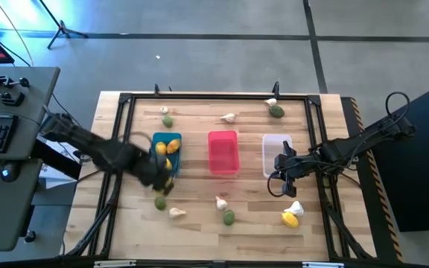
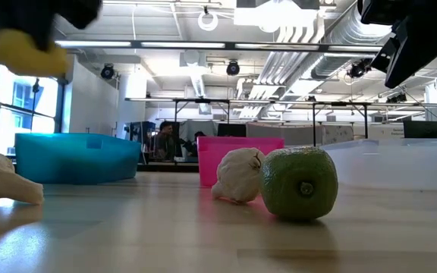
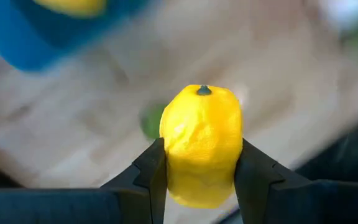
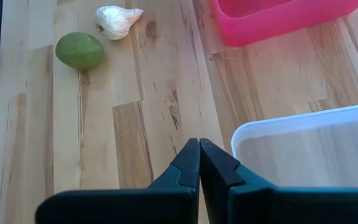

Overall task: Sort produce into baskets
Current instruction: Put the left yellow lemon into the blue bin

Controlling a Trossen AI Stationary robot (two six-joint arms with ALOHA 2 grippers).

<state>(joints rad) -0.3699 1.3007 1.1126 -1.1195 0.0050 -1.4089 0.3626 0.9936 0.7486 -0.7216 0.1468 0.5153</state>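
My left gripper (image 1: 162,179) is shut on a yellow lemon (image 3: 202,146) and stands over the table just near of the blue basket (image 1: 167,151), which holds other lemons. The held lemon also shows high up in the low view (image 2: 25,49). The pink basket (image 1: 223,151) and the translucent white basket (image 1: 276,154) stand to the right in a row. My right gripper (image 4: 199,163) is shut and empty above the near end of the white basket (image 4: 303,140). Green fruits, garlic bulbs and one lemon (image 1: 290,219) lie loose on the table. My left gripper pinches the lemon's two long sides (image 3: 166,155) between its two fingers (image 3: 149,168). The lemon's stem end (image 3: 203,91) points away from the wrist, past the fingertips. The lemon is lifted clear of the table.
Near of the baskets lie a green fruit (image 1: 160,203), a garlic bulb (image 1: 176,213), another garlic bulb (image 1: 221,202), a green fruit (image 1: 229,217) and a garlic bulb (image 1: 296,208). Far of them lie more green fruits (image 1: 276,112) and garlic bulbs (image 1: 229,117). A black frame (image 1: 199,97) borders the table.
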